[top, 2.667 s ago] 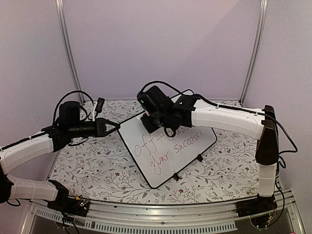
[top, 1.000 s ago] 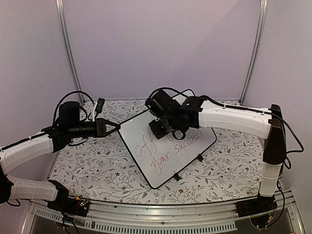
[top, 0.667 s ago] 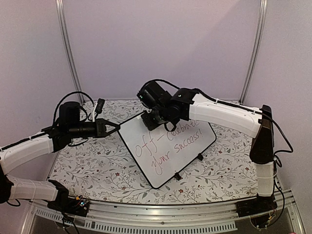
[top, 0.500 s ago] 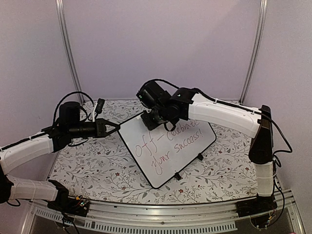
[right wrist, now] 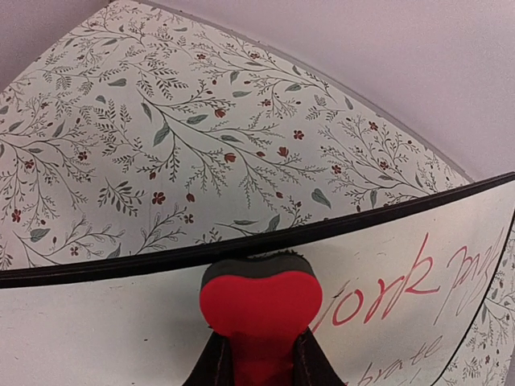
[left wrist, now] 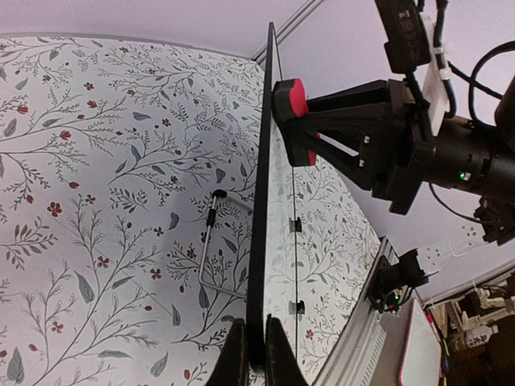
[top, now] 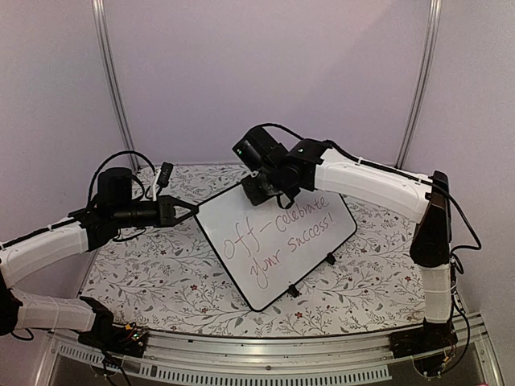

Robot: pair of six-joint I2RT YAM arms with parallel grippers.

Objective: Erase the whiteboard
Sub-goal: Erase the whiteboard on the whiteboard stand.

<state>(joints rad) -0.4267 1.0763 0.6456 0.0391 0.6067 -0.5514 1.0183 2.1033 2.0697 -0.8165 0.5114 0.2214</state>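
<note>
Change: a second ago the right gripper (top: 256,186) was out over the middle of the whiteboard (top: 282,241), around the word "celebrate". It has since drawn back and now sits at the far rim, left of centre.
Effect on task: the red lines "off — celebrate your success!" all read whole in the top view, and more red script shows in the right wrist view. By my reading little or nothing is wiped yet, so most of the job is left.
Whiteboard: centre of the floral table cover (top: 161,273), tilted. Its two black feet are toward the near right, and its left corner is raised.
Left pincer: the left gripper (left wrist: 256,354) is pinched tight on the board's black rim and steadies it edge-on to its own camera.
Right pincer: clamped on the red eraser (right wrist: 260,301).
Eraser contact: the dark pad lies against the board face right at the far rim. Touching, as far as I can tell.
Right arm pose: stretched long from the near right across the board, wrist bent down and left.
Left arm pose: low, forearm level, reaching rightward.
</note>
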